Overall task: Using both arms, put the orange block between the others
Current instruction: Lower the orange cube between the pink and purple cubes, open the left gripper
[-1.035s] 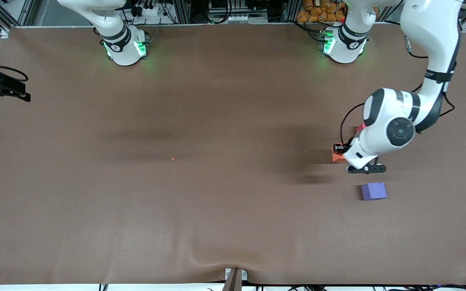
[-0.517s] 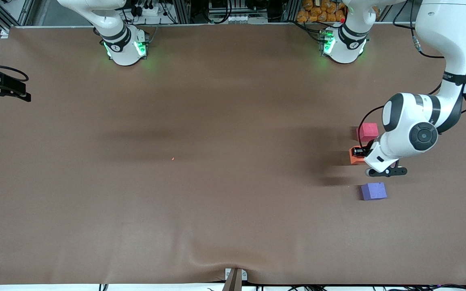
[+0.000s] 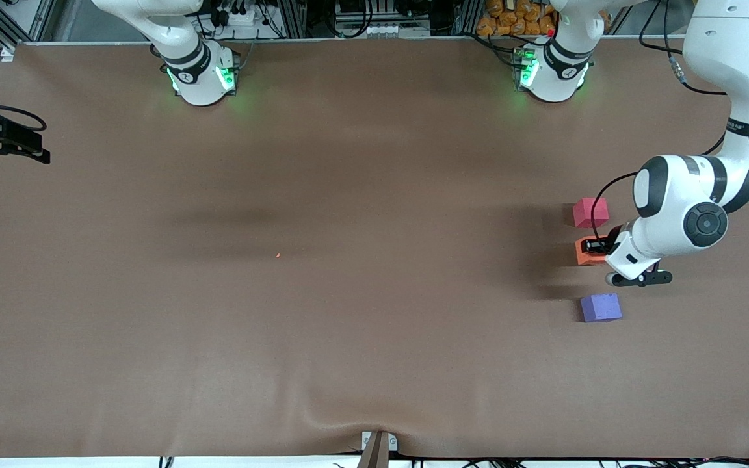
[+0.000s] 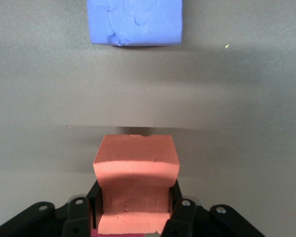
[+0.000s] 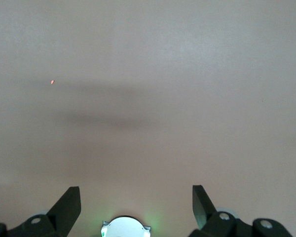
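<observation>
The left hand [image 3: 599,246] has carried the orange block [image 3: 588,251] along — gripped tight, it now hangs between the purple block [image 3: 601,307] and the pink block [image 3: 590,212]. The right hand [image 5: 135,197] waits, fingers wide open.

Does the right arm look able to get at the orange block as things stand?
Probably not. The right gripper waits open at its own end of the table, while the orange block is clamped in the left gripper between the pink block and purple block.
</observation>
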